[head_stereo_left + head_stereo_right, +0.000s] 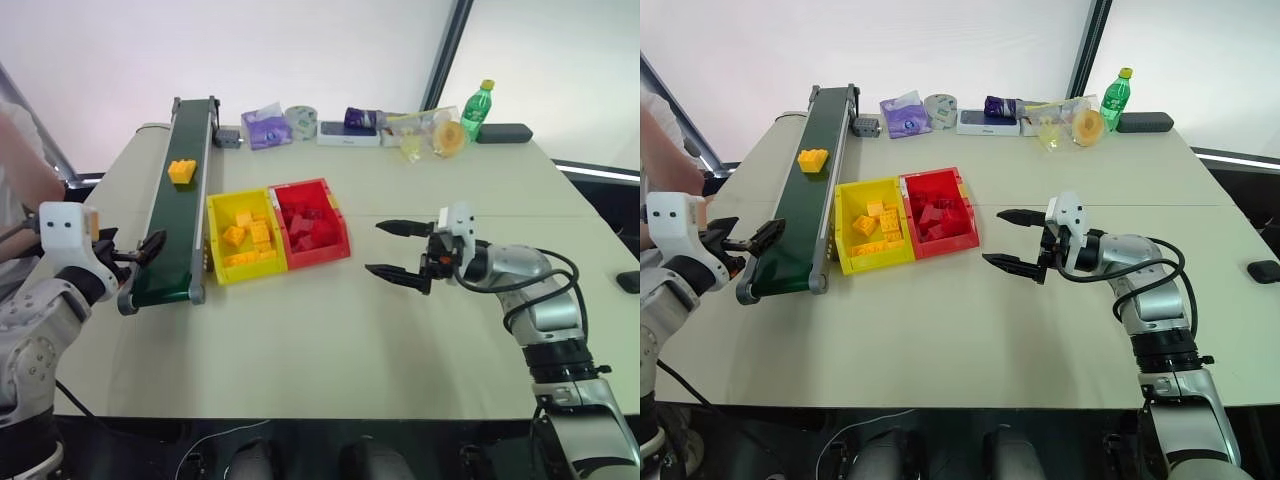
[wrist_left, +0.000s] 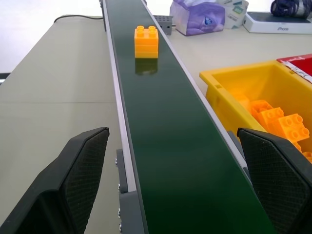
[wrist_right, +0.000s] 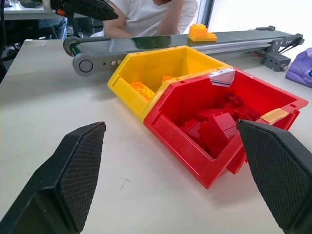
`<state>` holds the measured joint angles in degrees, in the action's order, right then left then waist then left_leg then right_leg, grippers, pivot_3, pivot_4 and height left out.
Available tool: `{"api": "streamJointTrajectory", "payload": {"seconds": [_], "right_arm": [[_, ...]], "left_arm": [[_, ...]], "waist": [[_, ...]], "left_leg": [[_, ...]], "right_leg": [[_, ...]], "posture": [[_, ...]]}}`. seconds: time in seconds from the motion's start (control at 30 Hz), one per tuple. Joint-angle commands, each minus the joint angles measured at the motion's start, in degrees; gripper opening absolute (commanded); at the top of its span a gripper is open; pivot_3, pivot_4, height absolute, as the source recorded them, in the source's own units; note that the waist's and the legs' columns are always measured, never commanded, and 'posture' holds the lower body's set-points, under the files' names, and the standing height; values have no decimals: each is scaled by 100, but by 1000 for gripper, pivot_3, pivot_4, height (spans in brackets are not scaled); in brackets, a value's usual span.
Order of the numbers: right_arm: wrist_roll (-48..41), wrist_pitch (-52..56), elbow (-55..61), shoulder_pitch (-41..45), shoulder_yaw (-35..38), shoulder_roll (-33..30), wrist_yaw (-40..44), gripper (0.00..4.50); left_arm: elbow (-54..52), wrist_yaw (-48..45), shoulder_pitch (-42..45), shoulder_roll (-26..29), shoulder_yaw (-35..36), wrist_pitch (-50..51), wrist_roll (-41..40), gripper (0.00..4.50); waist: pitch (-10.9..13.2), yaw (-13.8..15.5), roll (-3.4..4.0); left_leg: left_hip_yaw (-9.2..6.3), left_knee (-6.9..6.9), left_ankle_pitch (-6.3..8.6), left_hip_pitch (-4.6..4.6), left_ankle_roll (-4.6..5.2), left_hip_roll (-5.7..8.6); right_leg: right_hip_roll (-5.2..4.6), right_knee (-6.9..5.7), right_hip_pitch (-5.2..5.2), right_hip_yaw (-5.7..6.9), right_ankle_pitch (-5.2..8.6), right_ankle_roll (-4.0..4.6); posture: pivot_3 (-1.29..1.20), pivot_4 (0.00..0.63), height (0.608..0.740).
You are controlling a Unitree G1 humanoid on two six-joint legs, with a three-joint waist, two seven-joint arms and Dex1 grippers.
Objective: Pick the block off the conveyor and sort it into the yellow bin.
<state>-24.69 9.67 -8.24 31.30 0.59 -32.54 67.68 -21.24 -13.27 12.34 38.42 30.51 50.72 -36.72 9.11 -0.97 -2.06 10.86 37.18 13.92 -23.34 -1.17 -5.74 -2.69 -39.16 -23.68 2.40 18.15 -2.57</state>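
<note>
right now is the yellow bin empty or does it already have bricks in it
Not empty. The yellow bin already holds several yellow-orange bricks, loosely piled on its floor. The block is not in it yet; it sits on the conveyor.

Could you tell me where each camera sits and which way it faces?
Left eye and right eye views: on the head, looking forward and down over the table; both arms show.
Left wrist view: on the left wrist, looking along the conveyor at the block; open left claw fingers show.
Right wrist view: on the right wrist, facing the red bin and yellow bin; open right claw fingers show.
Shared: block, conveyor and yellow bin.
</note>
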Motion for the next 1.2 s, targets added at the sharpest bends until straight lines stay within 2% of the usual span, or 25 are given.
{"api": "streamJointTrajectory", "payload": {"seconds": [0.03,0.23,0.5,0.8,1.0,1.2], "right_arm": [[-45,-68,116,37,100,-6,-9,4500],[-56,-35,161,18,102,-25,-9,4500],[-57,-14,170,-5,94,-39,5,4500],[-62,0,211,-21,89,-33,-5,4500],[-76,23,252,-65,109,-68,-3,4500],[-75,45,262,-75,112,-72,0,4500]], "left_arm": [[-55,-39,135,109,82,-62,23,4439],[-124,-42,106,67,29,-65,42,4439],[-35,-298,19,270,103,-101,68,4439],[-417,821,227,-671,-350,4,424,4439],[-818,1042,-60,-987,-489,58,440,4439],[-1052,1211,-226,-1079,-487,111,586,4439]], "waist": [[0,4,0],[0,0,0],[0,-2,0],[0,16,-1],[0,-9,0],[0,14,0]], "left_leg": [[0,0,0,0,0,0],[0,0,0,0,0,0],[0,-1,0,0,0,0],[-2,4,0,0,1,2],[-2,0,0,1,0,-1],[-3,5,0,1,0,2]], "right_leg": [[0,0,0,0,0,0],[0,0,0,0,0,0],[0,0,0,0,0,0],[-3,0,4,0,0,0],[2,0,2,-1,0,0],[0,0,5,-1,0,0]], "posture": [[0,150,740],[0,150,740],[0,150,740],[0,150,740],[0,150,740],[0,150,740]]}}
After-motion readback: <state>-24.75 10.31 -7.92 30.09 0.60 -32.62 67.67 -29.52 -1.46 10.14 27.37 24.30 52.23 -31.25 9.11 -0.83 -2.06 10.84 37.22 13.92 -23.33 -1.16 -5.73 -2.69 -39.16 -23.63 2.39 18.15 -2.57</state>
